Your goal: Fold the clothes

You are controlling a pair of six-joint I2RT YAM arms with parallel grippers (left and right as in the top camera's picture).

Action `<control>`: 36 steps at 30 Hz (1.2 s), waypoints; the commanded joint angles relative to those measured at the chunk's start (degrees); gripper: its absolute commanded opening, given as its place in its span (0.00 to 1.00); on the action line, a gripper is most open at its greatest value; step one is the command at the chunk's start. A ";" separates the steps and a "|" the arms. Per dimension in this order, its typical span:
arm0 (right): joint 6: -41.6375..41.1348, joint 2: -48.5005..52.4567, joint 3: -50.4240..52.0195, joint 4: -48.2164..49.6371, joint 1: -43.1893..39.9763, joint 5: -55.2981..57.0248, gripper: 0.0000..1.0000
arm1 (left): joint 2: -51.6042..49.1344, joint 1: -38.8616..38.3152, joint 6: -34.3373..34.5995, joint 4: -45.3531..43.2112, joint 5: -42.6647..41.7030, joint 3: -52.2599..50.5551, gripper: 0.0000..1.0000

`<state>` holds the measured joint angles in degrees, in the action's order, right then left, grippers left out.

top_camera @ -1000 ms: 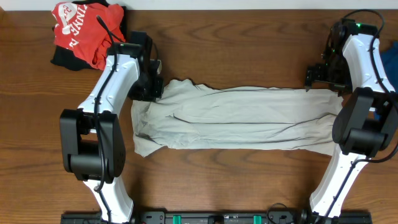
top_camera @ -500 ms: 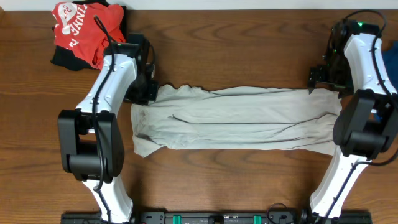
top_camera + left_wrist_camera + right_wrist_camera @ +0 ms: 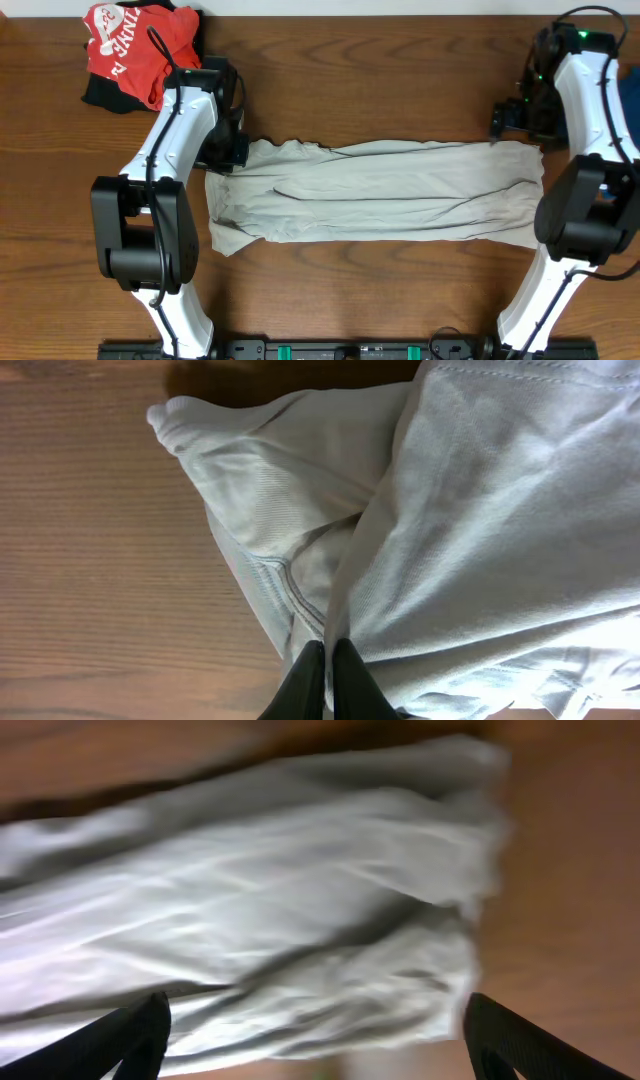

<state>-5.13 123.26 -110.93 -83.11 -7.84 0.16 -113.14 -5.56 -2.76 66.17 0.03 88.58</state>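
Note:
A pale grey garment lies folded into a long strip across the middle of the table. My left gripper sits at its far left corner and is shut on the cloth; the left wrist view shows the black fingers pinching a fold of the garment. My right gripper hovers over the far right corner of the strip, open and empty. In the right wrist view its fingers are spread wide over the blurred garment.
A red printed shirt lies bunched on a black garment at the far left corner. A blue cloth edge shows at the right border. Bare wooden table surrounds the strip.
My left gripper has pulled the garment's left end leftward, sliding the whole strip along. My right gripper has lifted slightly off the right end, which has shifted a little left.

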 commanded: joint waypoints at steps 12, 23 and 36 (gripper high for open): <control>5.16 -1.07 0.11 10.67 16.59 -13.11 0.88 | 0.52 0.24 0.72 0.35 1.07 -0.09 0.07; 0.94 3.48 0.44 17.99 24.90 -7.96 0.70 | 0.52 0.24 2.64 -1.49 0.44 -0.11 0.16; 17.55 8.15 0.48 10.34 28.46 -8.81 0.73 | 0.52 0.24 2.64 -2.40 0.42 -0.11 0.26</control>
<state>6.46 131.59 -110.52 -72.18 19.29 -8.54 -113.14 -5.56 -0.21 63.77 0.38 88.58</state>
